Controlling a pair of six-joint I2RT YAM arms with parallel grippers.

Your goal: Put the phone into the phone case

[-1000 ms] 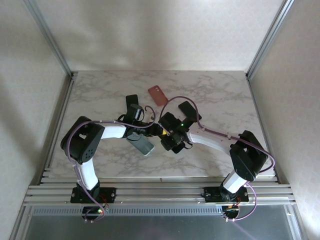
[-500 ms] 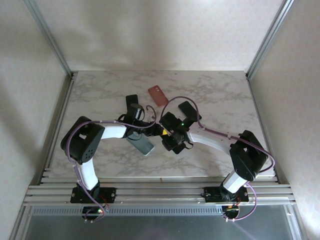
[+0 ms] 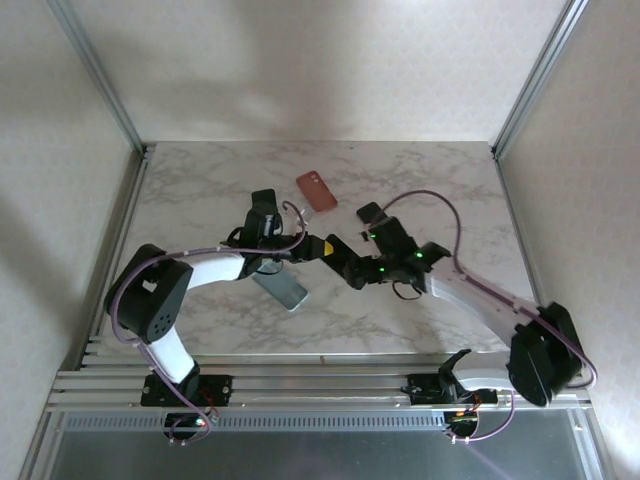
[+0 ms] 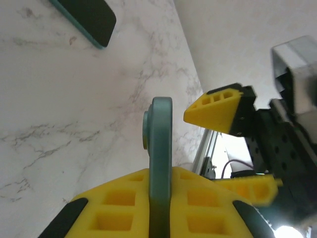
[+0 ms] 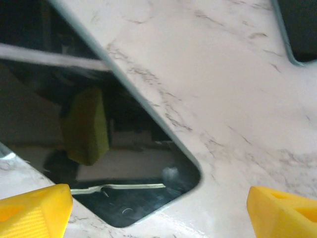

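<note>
Your left fingers (image 4: 124,208) were clamped tight on a thin teal piece (image 4: 161,148), held edge-on with a round bump on one side. Couldn't tell whether it was the phone or a case. Your right fingers (image 5: 34,208) stood wide apart with nothing between them, tips just beside the teal piece but not touching it. A phone (image 3: 282,288) lay flat on the desk (image 3: 200,180), glossy face up, teal rim, partly under your right gripper. A red case (image 3: 316,190) sat further back on the desk, well apart from both arms.
</note>
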